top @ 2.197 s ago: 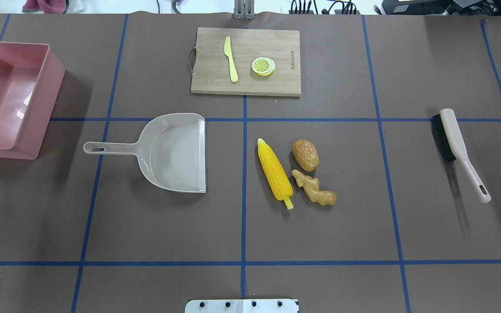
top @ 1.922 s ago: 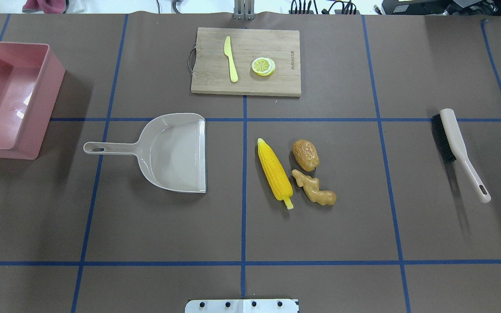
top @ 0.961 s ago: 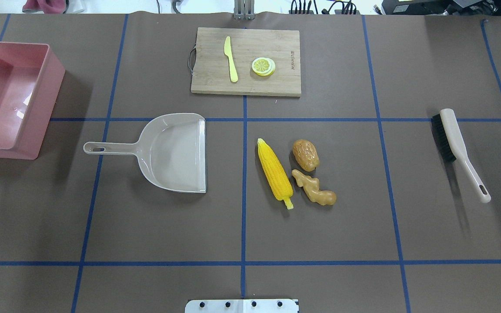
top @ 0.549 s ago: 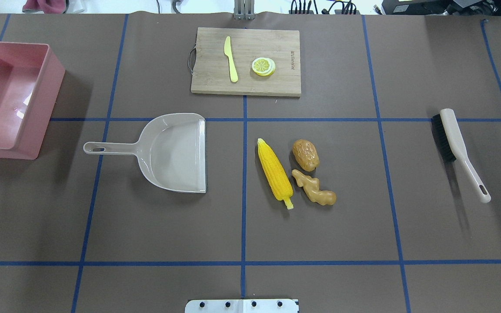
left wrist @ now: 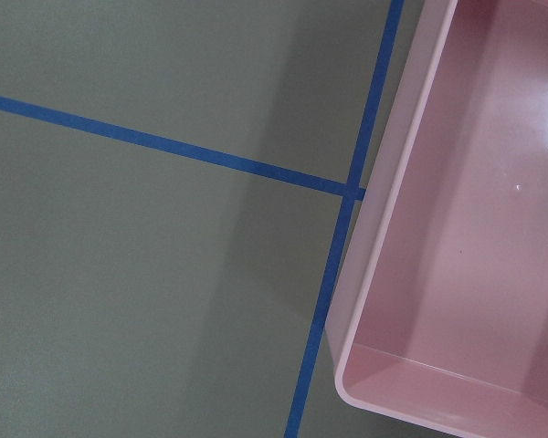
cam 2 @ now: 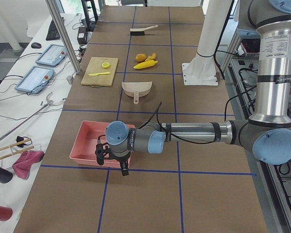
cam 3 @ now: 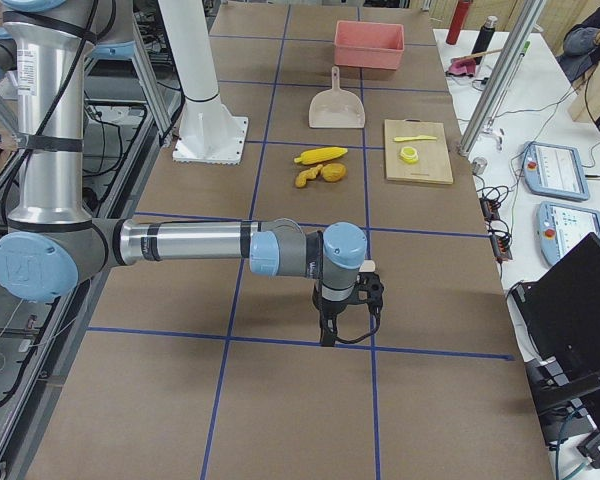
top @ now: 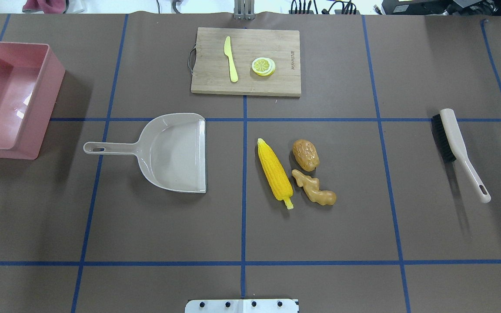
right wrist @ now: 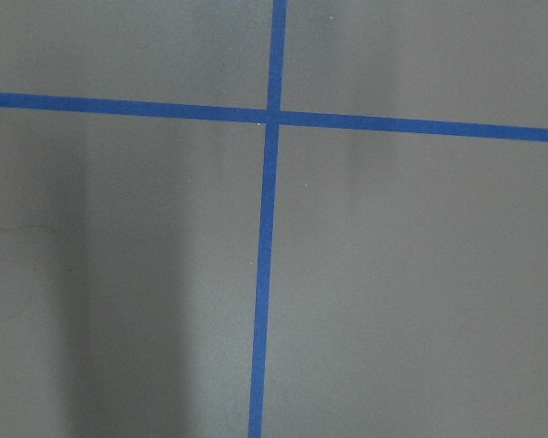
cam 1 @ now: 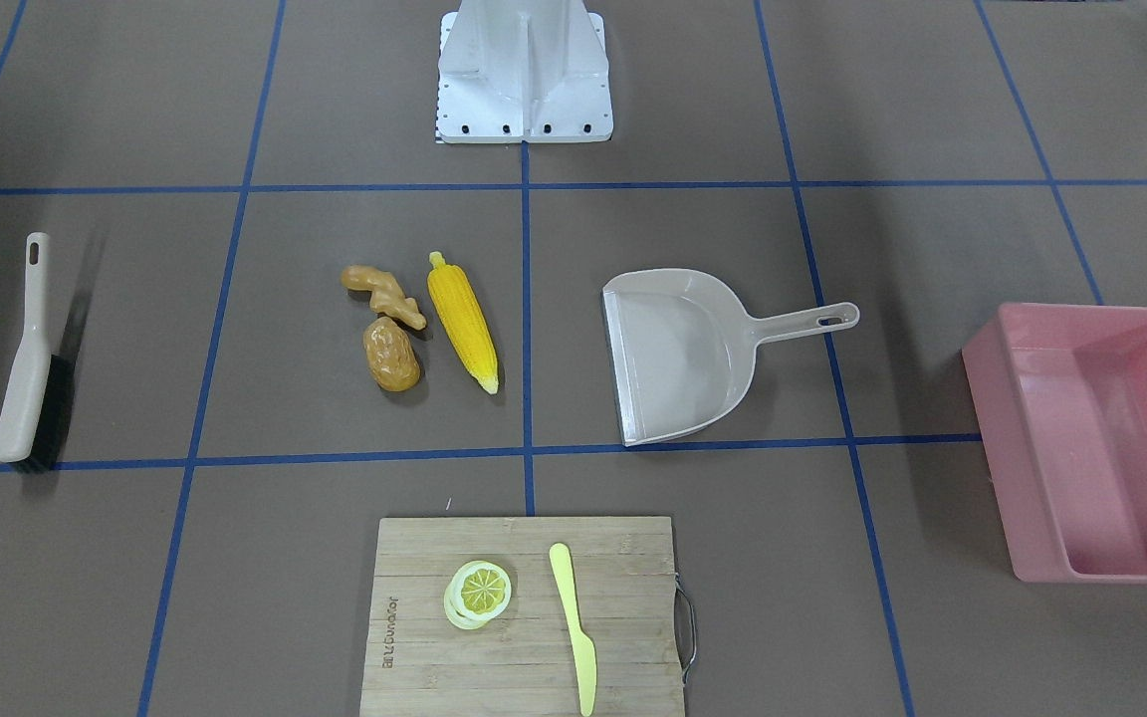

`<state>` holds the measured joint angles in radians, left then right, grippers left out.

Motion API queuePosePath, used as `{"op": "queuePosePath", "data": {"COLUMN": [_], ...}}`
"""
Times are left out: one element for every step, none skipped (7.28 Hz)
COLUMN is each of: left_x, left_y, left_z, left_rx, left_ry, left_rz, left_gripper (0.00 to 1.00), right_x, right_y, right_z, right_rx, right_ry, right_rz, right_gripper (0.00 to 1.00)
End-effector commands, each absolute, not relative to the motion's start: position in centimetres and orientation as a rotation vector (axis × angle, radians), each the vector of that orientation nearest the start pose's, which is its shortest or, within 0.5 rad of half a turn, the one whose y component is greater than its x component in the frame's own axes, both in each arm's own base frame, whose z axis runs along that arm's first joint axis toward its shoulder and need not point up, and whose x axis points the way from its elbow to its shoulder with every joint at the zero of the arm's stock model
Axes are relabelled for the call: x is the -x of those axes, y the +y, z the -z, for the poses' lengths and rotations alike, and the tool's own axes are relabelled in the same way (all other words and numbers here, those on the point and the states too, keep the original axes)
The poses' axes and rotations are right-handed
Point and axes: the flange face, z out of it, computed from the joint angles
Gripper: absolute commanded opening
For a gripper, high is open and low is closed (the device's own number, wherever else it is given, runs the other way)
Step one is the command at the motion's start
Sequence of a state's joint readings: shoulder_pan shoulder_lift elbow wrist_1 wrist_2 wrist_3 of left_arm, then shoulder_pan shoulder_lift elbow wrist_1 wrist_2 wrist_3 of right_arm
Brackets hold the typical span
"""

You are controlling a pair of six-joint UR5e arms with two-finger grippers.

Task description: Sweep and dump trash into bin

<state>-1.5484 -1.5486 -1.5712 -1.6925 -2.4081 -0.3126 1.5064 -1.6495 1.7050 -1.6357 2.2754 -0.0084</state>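
Left part of bin (top: 50, 100) off-frame

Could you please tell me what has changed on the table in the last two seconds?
Nothing visibly changed in the overhead view: the corn cob, ginger root, potato, dustpan, brush and pink bin lie where they were, and no arm has entered that view.

Table (top: 320, 234) (brown covering, blue tape grid), seen from overhead, carries: cutting board (top: 245, 83) at 12 o'clock; bin (top: 48, 101) at 10 o'clock; dustpan (top: 172, 152) toward 9 o'clock; corn cob (top: 275, 173), potato (top: 306, 154), ginger root (top: 313, 188) clustered near centre; brush (top: 457, 148) at 3 o'clock.
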Motion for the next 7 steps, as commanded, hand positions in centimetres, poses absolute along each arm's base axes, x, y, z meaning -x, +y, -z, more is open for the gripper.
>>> {"op": "queuePosePath", "data": {"left_x": [5.1, 5.0, 4.8, 4.7, 4.3, 1.7, -0.5], "left_y": [-48.9, -48.8, -49.5, -49.7, -50.3, -51.3, -51.7], "left_z": [-63.1, -61.8, -61.2, -60.3, -59.5, -57.6, -55.3], "left_rx": [0.009, 0.005, -0.006, -0.022, -0.039, -0.052, -0.073], "left_ry": [0.848, 0.848, 0.839, 0.844, 0.845, 0.851, 0.857], "left_rz": [0.219, 0.216, 0.201, 0.192, 0.174, 0.112, 0.057], "left_gripper": [0.98, 0.98, 0.98, 0.98, 0.98, 0.98, 0.98], "right_x": [-3.9, -3.9, -3.9, -4.0, -4.0, -4.1, -4.1], "right_y": [-46.0, -46.1, -46.2, -46.0, -46.0, -45.9, -45.9], "right_z": [-63.9, -63.7, -63.4, -63.1, -62.5, -62.4, -62.5], "right_rx": [0.024, 0.020, 0.015, 0.013, 0.001, 0.000, -0.003], "right_ry": [-0.704, -0.704, -0.706, -0.707, -0.708, -0.708, -0.706], "right_rz": [0.067, 0.069, 0.070, 0.065, 0.064, 0.063, 0.073], "right_gripper": [1.00, 1.00, 1.00, 1.00, 1.00, 1.00, 1.00]}}
